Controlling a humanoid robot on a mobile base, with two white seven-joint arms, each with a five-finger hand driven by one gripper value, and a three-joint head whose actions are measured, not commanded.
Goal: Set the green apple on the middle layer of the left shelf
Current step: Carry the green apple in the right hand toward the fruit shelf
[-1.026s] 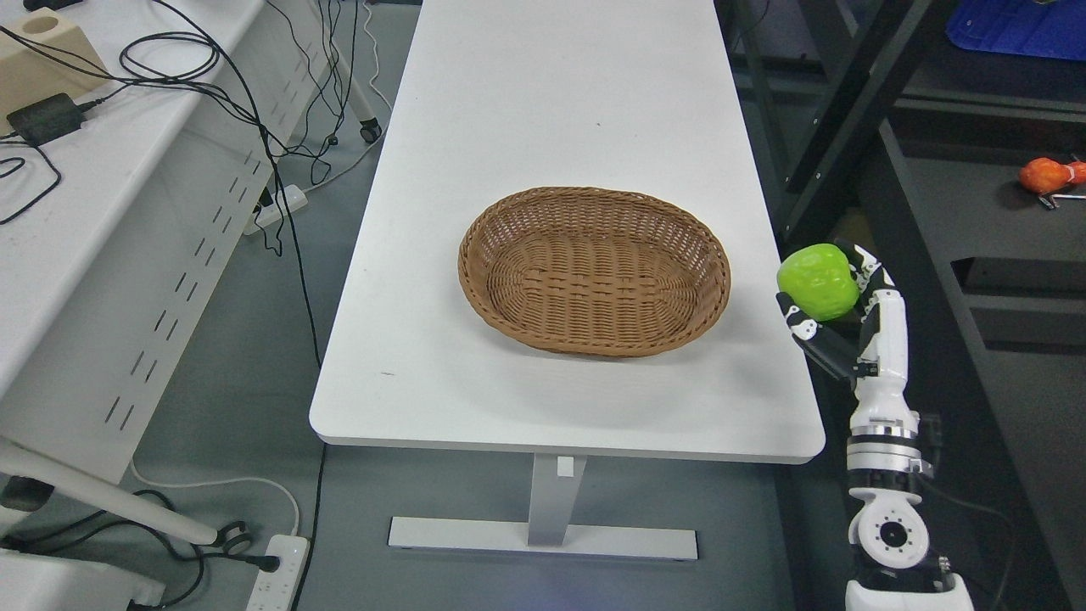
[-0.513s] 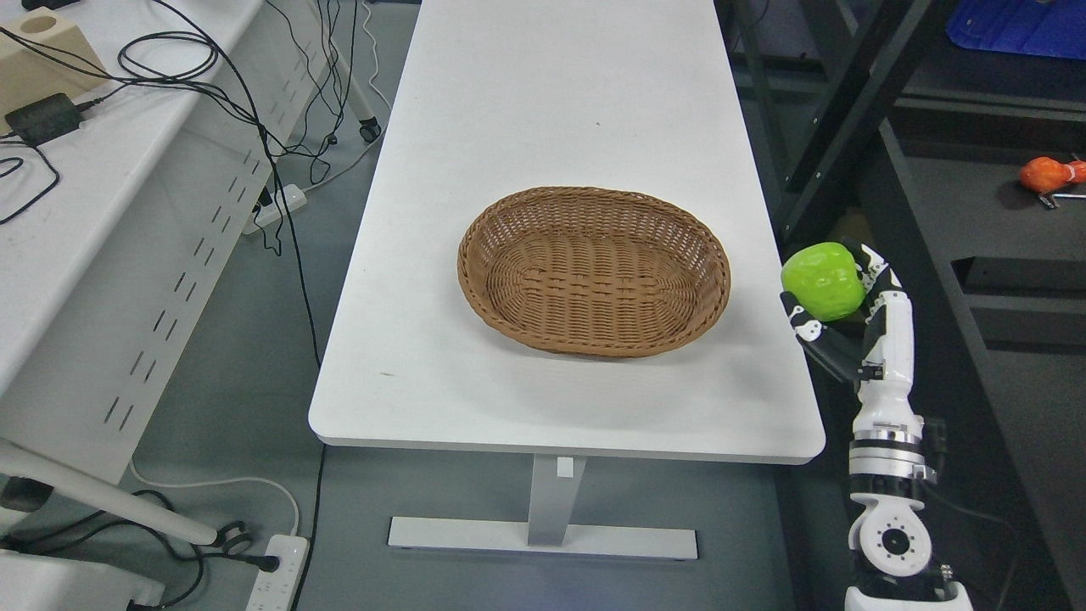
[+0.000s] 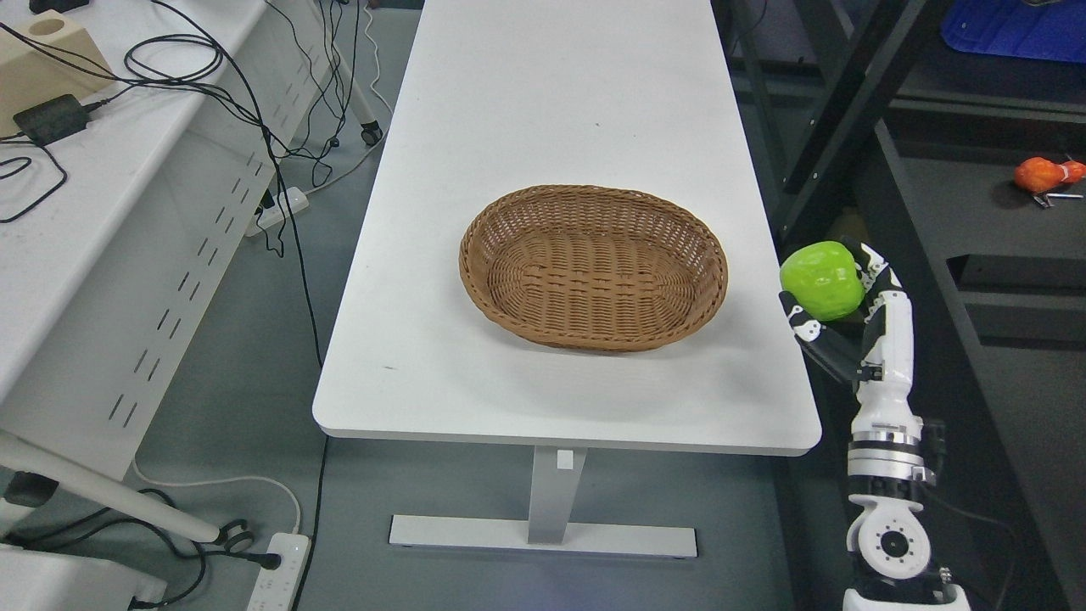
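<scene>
Nearest, at the lower right, the robot's white-and-black right arm rises from the bottom edge, its base cut off by the frame. Its right hand [image 3: 836, 318] has the fingers clamped around the round bright green apple [image 3: 821, 280], held up in the air just off the right edge of the long white table [image 3: 560, 127]; the fingers behind the fruit are mostly hidden. On the table sits an oval brown wicker basket [image 3: 594, 268]. Farther right, the dark metal shelf [image 3: 959, 212] is only partly in view, with a small orange object [image 3: 1042, 175] on it, too small to identify.
</scene>
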